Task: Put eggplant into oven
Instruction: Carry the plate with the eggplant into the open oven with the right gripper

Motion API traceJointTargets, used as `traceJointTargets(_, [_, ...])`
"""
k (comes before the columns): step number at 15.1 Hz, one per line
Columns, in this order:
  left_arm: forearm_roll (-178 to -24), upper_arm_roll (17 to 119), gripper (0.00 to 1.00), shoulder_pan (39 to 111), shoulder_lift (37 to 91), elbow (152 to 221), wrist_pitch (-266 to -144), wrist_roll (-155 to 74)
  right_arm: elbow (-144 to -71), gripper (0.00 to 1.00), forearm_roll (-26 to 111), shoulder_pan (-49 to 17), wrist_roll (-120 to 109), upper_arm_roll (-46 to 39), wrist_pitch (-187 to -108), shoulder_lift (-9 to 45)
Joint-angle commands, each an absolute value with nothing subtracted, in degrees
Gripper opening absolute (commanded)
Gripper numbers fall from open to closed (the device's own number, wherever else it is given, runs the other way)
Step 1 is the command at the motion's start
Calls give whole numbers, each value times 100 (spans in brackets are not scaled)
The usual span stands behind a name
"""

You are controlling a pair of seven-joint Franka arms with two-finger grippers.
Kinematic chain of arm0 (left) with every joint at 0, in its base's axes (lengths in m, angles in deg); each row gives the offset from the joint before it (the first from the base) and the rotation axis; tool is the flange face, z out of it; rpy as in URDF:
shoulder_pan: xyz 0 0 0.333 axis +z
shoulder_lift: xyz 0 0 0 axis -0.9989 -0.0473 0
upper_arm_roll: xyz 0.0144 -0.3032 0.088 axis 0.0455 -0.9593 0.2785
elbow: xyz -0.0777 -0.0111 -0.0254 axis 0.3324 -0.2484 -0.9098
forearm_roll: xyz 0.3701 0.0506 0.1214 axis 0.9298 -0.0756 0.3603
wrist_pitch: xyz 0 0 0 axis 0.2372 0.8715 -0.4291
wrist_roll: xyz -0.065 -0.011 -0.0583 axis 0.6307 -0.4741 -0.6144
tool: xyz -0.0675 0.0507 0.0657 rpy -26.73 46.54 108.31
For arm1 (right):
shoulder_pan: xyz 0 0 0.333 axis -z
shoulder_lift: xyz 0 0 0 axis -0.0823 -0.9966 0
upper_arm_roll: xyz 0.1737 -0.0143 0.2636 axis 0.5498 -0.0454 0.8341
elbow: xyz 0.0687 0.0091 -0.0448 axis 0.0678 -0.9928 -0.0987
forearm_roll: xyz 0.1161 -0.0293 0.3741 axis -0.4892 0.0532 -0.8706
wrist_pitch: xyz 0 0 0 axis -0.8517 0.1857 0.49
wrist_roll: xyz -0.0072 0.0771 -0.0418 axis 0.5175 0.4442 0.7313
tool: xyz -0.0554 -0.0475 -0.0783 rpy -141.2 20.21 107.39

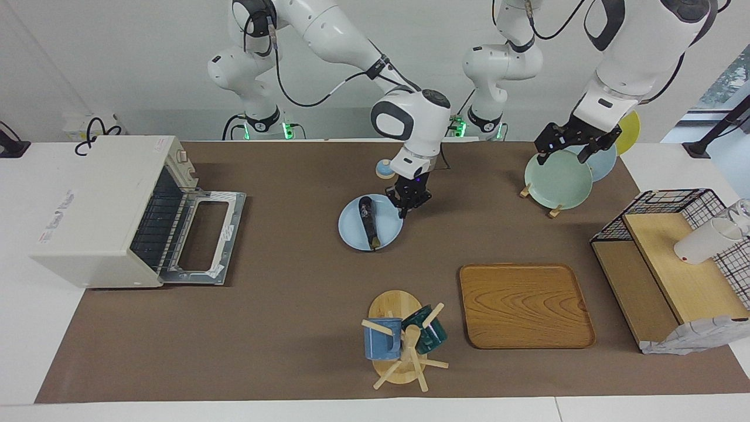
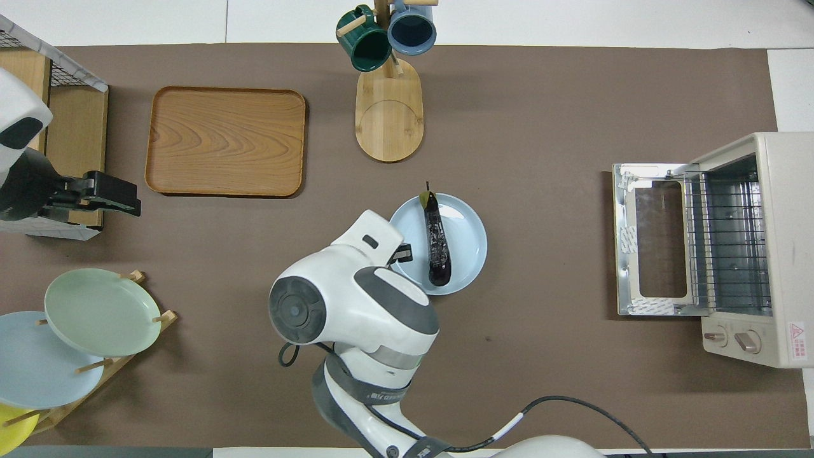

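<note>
Closest to the robots, the left gripper point(image 1: 571, 143) just waits with its jaws apart high up between the tray and the plate rack point(image 1: 551, 205). The right gripper point(image 1: 408, 206) is clamped on the blue plate's point(image 1: 351, 225) rim, with the eggplant point(image 1: 368, 218) lying on it. The oven point(image 1: 111, 205) sits door-down and empty, so the actual loading isn't done yet.

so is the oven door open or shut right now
Open. The oven has its door folded flat onto the table, and the wire rack inside is exposed.
</note>
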State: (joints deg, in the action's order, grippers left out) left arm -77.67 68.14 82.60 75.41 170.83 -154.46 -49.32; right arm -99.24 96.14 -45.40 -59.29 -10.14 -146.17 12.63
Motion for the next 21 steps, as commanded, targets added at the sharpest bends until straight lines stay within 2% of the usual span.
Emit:
traceJointTargets(1, [-7659,6746,100,8359,7541,17047,-15329,-4971,-10514,0,9693,-3744,-4909,-934,-14477,2019])
traceJointTargets(6, [-7659,6754,100,8403,7541,17047,-15373,-4971,-11752,0,9693,-2540,-4116,-934,-14572,2872])
traceJointTargets(8, [-7650,6772,100,8412,7541,17047,-15355,-4971,-11947,0,9685,-1917,-3503,-934,-14625,3040])
traceJointTargets(11, [-7650,6781,100,8412,7541,17047,-15390,-4962,-12639,0,9605,-1177,-2772,-926,-15264,3434])
traceJointTargets(16, [-7650,6781,100,8412,7541,17047,-15382,-4953,-13660,0,9605,-517,-2349,-934,-16277,3796])
traceJointTargets(21, [-7650,6772,100,8412,7541,17047,-15382,-4953,-13899,0,9579,-279,-2279,-934,-16305,3884])
